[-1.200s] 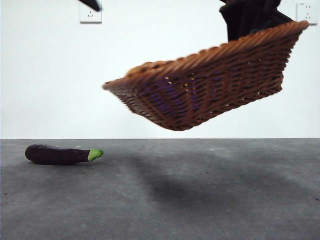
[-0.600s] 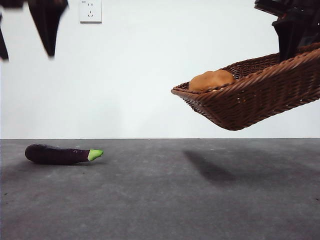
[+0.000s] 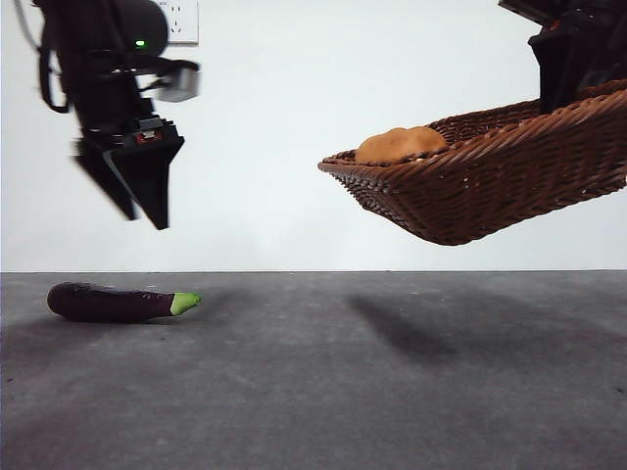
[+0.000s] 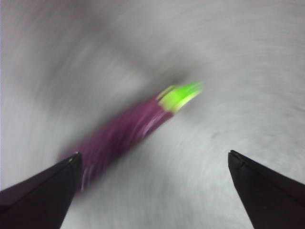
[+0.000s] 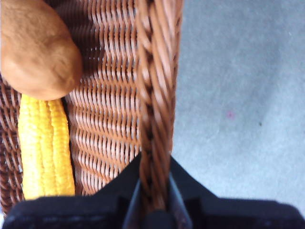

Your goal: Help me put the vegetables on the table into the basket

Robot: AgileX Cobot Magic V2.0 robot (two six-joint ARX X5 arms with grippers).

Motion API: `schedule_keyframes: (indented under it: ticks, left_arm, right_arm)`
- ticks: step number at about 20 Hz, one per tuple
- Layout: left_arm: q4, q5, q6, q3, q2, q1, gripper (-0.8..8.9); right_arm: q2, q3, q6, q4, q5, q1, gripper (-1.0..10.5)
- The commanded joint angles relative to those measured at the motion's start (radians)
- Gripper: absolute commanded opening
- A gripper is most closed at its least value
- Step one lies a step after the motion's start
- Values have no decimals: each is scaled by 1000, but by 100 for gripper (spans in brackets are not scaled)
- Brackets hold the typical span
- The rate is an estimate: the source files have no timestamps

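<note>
The dark purple eggplant (image 3: 116, 303) with its green stem lies on the table (image 3: 353, 392) at the left. My left gripper (image 3: 145, 219) hangs open above it, well clear of it. In the left wrist view the blurred eggplant (image 4: 125, 133) lies between and beyond the wide-apart jaws of the left gripper (image 4: 153, 153). At the right, my right gripper (image 3: 573, 83) holds the brown wicker basket (image 3: 490, 186) tilted in the air. It is shut on the braided rim (image 5: 153, 119). The potato (image 3: 400, 144) lies in the basket, and the right wrist view shows the potato (image 5: 38, 52) beside a yellow ridged piece (image 5: 45, 143).
A white wall with a socket (image 3: 182, 20) closes the back. The basket's shadow (image 3: 407, 328) falls on the grey table below it.
The left arm has dropped from the top corner to hang above the eggplant. The basket swung to the right and tipped more level, then eased slightly left. The eggplant has not moved.
</note>
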Motion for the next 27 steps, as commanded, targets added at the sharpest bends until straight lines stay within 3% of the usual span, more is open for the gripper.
schedule_keyframes:
  ticks: [1, 3, 5, 10, 16, 24, 27]
  left_arm:
    - [-6, -16, 385, -6, 15, 7, 564]
    - [-4, -96, 510, -6, 16, 1, 566]
    - [-5, -122, 563, -6, 24, 2, 567]
    - [-41, -169, 559, -6, 110, 28, 568]
    - [114, -171, 571, -6, 194, 35, 567]
    - [120, -152, 562, -6, 239, 53, 555]
    - [115, -80, 562, -6, 240, 63, 388]
  right_arm:
    - [-1, 2, -24, 22, -14, 2, -16]
    - [-1, 2, -34, 37, -14, 2, -16]
    - [-1, 2, -42, 56, -14, 2, -16]
    - [-1, 2, -64, 85, -14, 2, -16]
    - [-1, 2, -88, 79, -14, 2, -16]
    - [-1, 2, -90, 70, -14, 2, -16]
    - [-1, 2, -90, 78, -13, 2, -16]
